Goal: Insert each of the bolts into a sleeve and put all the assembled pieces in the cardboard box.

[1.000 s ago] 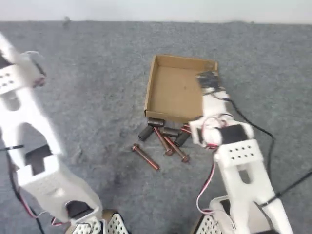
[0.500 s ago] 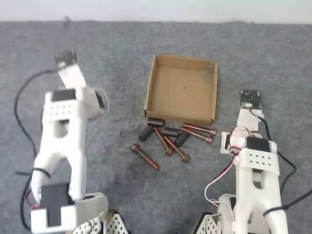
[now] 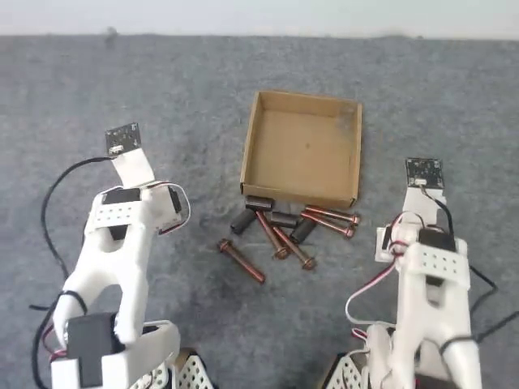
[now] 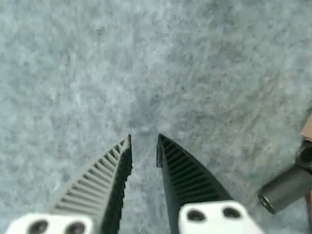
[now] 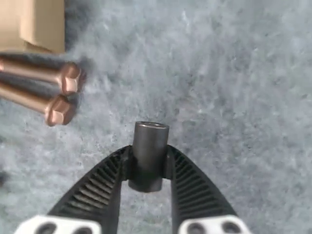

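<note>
The open cardboard box [image 3: 304, 150] sits mid-table with nothing inside it. In front of it lie several copper bolts [image 3: 242, 261] and several black sleeves [image 3: 283, 219] in a loose pile. My right gripper [image 5: 149, 148] is shut on a black sleeve [image 5: 150, 146], held upright over the carpet beside two bolt heads [image 5: 70, 78] and the box corner [image 5: 34, 24]. The right arm [image 3: 430, 259] stands right of the pile. My left gripper [image 4: 144, 141] is open by a narrow gap, holding nothing, above bare carpet. The left arm [image 3: 122, 219] is left of the pile.
Grey carpet covers the table. One sleeve [image 4: 287, 187] lies at the edge of the left wrist view, off to the side of the left fingers. Both arm bases stand at the near edge.
The left arm swung in from the far left and lowered over the carpet left of the pile. The right arm drew back from the box's front edge to the right of the bolts.
</note>
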Tool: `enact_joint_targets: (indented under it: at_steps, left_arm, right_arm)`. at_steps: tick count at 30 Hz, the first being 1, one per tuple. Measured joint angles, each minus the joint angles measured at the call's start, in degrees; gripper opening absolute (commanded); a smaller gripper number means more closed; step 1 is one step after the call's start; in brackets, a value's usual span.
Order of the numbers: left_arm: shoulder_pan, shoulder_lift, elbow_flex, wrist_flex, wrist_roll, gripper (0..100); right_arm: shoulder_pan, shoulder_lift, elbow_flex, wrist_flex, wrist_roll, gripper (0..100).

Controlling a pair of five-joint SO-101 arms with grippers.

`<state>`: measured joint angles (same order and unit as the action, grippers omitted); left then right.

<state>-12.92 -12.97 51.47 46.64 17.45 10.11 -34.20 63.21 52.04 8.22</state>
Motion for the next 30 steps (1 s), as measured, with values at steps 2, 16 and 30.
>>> enact_joint_targets:
  at_steps: [2, 16, 30]
  left_arm:
    - [0.0, 0.0, 0.0, -0.4, -0.3, 9]
    - [-4.8, 0.0, -0.2, -0.7, -0.1, 9]
    - [-7.6, 12.1, -12.8, 4.1, -0.2, 9]
  right_arm:
    - [0.0, 4.6, -1.7, -0.1, 0.0, 8.6]
    - [-2.4, 10.6, -10.9, 6.9, 0.1, 10.6]
    - [-6.2, 16.0, -11.5, 6.2, 0.7, 10.2]
